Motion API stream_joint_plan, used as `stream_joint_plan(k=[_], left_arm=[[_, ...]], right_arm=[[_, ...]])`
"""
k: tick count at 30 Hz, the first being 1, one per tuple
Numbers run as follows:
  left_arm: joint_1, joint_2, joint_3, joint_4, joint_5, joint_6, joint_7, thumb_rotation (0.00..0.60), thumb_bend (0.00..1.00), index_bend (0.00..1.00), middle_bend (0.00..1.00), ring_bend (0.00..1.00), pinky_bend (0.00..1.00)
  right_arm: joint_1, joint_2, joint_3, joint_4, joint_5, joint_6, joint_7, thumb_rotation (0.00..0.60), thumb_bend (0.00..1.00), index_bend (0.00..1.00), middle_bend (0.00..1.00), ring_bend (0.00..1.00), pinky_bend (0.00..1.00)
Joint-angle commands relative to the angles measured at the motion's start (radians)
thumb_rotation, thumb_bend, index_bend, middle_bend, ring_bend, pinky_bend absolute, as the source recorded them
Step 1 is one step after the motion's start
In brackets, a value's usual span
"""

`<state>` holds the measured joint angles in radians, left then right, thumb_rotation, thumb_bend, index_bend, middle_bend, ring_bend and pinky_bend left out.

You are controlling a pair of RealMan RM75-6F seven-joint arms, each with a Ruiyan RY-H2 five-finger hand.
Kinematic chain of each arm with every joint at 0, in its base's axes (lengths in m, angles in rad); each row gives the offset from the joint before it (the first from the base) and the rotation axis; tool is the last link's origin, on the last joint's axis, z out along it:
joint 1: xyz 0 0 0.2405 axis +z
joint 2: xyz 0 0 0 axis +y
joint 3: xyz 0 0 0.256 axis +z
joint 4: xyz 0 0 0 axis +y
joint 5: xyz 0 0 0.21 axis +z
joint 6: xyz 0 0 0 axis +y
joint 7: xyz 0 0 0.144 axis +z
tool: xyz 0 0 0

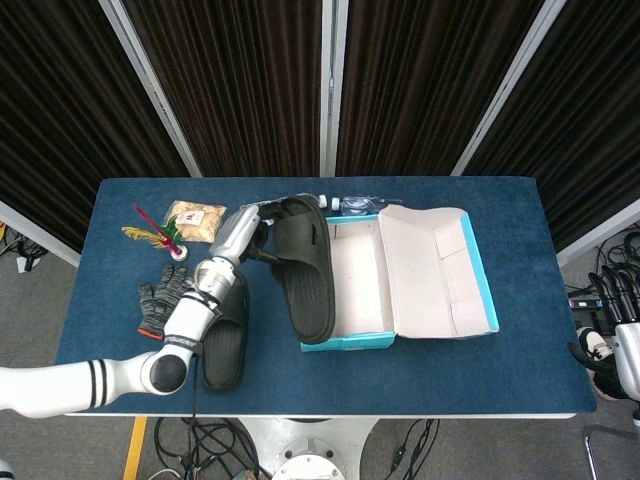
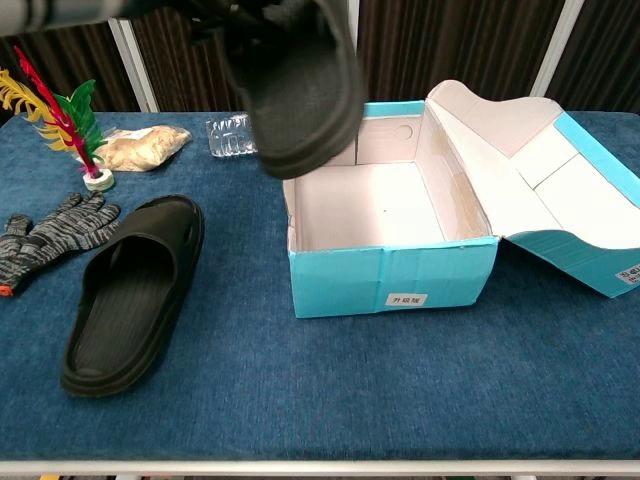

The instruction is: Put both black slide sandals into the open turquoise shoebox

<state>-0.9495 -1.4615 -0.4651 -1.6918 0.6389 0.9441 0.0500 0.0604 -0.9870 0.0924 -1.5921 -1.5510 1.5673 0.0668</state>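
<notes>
My left hand [image 1: 248, 228] grips one black slide sandal [image 1: 306, 268] by its strap end and holds it in the air, footbed toward the chest camera. The sandal [image 2: 300, 85] hangs tilted over the left wall of the open turquoise shoebox [image 1: 345, 343]. The hand [image 2: 232, 14] is mostly cut off at the top of the chest view. The box [image 2: 390, 282] is empty inside, its lid [image 2: 560, 190] folded open to the right. The second black sandal [image 1: 222, 338] lies sole-down on the blue table, left of the box [image 2: 130, 295]. My right hand is visible off the table's right edge.
A grey knit glove [image 1: 165, 298] [image 2: 45, 235] lies left of the resting sandal. Behind it are a feathered shuttlecock [image 2: 70, 120], a snack bag [image 2: 140, 148] and a water bottle [image 2: 228, 135]. A white piece of the right arm [image 1: 625, 362] shows off the table's right edge.
</notes>
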Motion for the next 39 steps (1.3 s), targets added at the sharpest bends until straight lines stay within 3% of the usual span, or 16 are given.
stream_joint_plan(k=[1,7,23,39], left_arm=[[-0.093,-0.148,-0.035,0.184,0.05,-0.064,-0.068,0.6,0.02,0.55,0.58,0.76,0.74],[-0.171,-0.298,-0.068,0.401,0.051,-0.122,-0.152,0.6,0.02,0.55,0.58,0.74,0.71],[-0.277,-0.572,-0.053,0.885,0.22,-0.213,-0.316,0.6,0.0,0.55,0.58,0.72,0.68],[-0.343,-0.733,-0.061,1.143,0.324,-0.285,-0.464,0.6,0.0,0.55,0.58,0.72,0.65]], right_arm=[[-0.003,0.008,0.001,-0.01,0.007,0.0,-0.01,0.6,0.04,0.0,0.03,0.0,0.01],[-0.004,0.022,0.004,-0.033,0.018,-0.004,-0.032,0.6,0.04,0.0,0.03,0.0,0.01],[0.004,0.037,0.012,-0.064,0.052,-0.033,-0.064,0.6,0.04,0.0,0.03,0.0,0.02],[0.001,0.04,0.016,-0.064,0.078,-0.042,-0.066,0.6,0.04,0.0,0.03,0.0,0.02]])
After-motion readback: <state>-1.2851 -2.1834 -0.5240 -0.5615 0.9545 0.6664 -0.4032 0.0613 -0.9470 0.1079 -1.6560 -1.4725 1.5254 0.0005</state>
